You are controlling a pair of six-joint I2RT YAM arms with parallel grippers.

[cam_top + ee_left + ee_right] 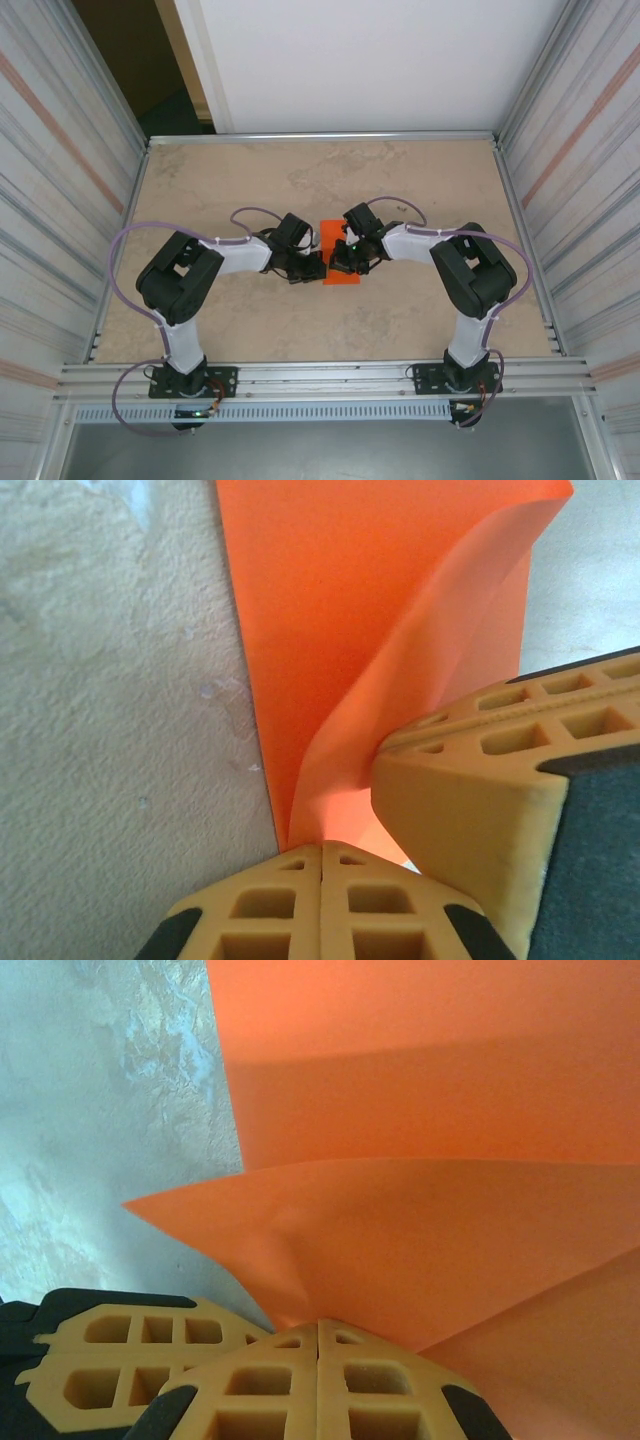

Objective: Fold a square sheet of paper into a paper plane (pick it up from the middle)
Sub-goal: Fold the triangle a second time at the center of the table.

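Sheet of paper [333, 232] sits at the centre of the desk [250, 180], between the two wrists in the overhead view. Part of it lies flat and part is raised. By my reading the folding is at an early stage.

Left fingers [312, 872]: pressed together at bottom centre of the left wrist view, with the lower tip of a curled orange flap caught at their seam. The flap rises toward the upper right of that frame, and the flat layer runs up the middle.

Right fingers [326, 1352]: also together, at bottom centre of the right wrist view. They are clamped on a puckered point of paper, with layers fanning out to the right.

The two pairs stand just beside each other, and both pinches are at the left edge of the sheet, toward its front corner.

Judgement: the step in hand is working a flap at the left edge so it can be folded over.

To do it well:
- Move both arms as one, at the same height and pace.
- Do not pull the pinches apart. The paper is thin and would likely tear or slip.
- Lift only enough for the flap to clear, and leave the flat part on the desk as the hinge.
- Carry the flap across until edge meets edge, and check alignment before releasing.
- Lay it down, then press the crease from the centre outward.

Cannot tell how much of the sheet is off the desk.
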